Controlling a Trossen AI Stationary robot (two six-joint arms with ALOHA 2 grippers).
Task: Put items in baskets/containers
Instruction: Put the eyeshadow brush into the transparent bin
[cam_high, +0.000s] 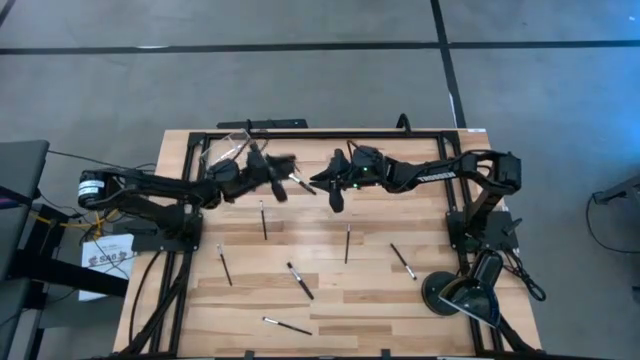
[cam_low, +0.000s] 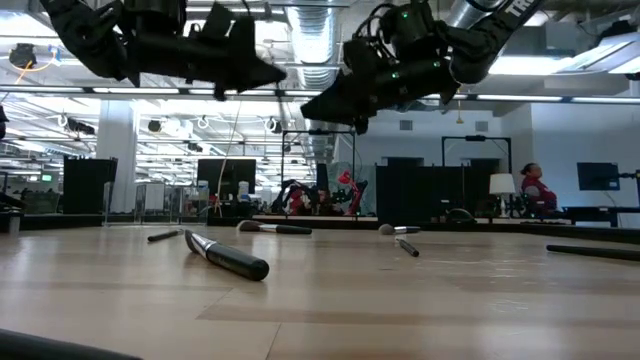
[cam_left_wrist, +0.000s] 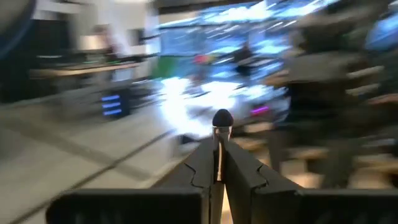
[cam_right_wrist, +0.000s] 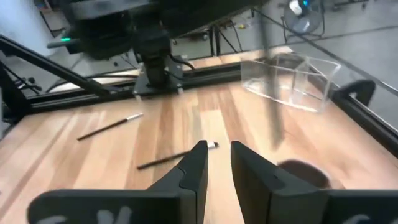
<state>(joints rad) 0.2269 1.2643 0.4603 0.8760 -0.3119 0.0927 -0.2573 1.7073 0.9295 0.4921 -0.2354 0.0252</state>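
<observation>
High view | left gripper (cam_high: 283, 186) clamps a brush (cam_left_wrist: 221, 134) above the table's far middle | right gripper (cam_high: 337, 200) slightly parted, empty | clear cup (cam_high: 228, 150) at far-left edge | brushes scattered nearer

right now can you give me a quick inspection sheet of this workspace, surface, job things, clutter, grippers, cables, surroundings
surface: pale wooden table inside a black frame.
job's things: seven brushes lie loose on the wood, one at; clear container at the table's far edge, contents cannot be told.
clutter: round black lamp base at the near right corner.
grippers: left gripper raised above the far half, shut on a brush; right gripper close beside it, jaws slightly apart, holding nothing.
cables: bundles hang down at both arm bases, one at.
surroundings: large open room; a seated person far behind the table.
</observation>
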